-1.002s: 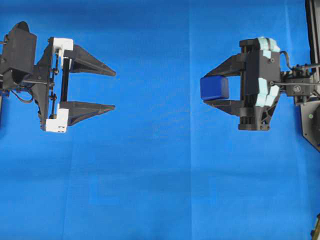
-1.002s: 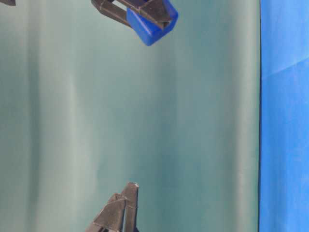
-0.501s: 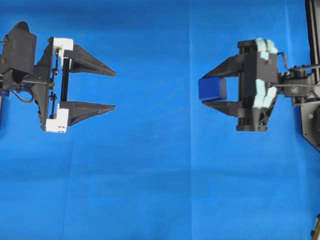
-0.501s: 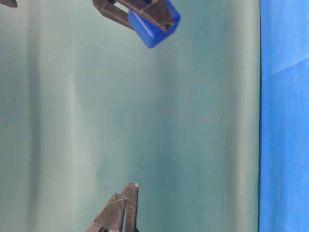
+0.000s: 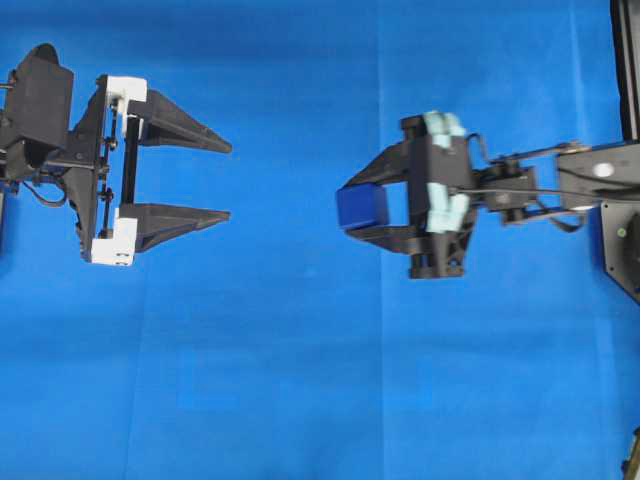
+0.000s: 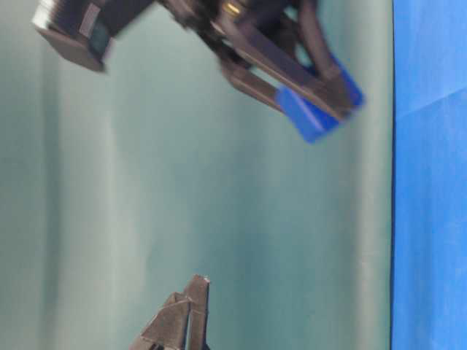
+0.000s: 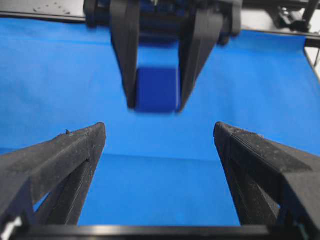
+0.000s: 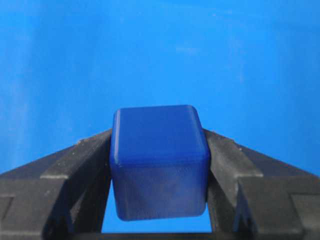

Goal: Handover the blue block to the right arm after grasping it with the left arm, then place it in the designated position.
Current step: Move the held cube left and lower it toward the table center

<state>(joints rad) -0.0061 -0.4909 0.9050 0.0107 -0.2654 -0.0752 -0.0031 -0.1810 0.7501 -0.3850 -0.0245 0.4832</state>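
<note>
The blue block (image 5: 361, 207) is held clamped in the right gripper (image 5: 352, 210), above the blue cloth (image 5: 300, 380). The left gripper (image 5: 228, 180), well apart from the block, is spread wide and empty. Handover is judged incomplete; it requires carrying the block to the left gripper, then release.

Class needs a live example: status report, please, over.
Left gripper open, empty. Right gripper shut on blue block, above blue cloth. Nothing between them.
</note>
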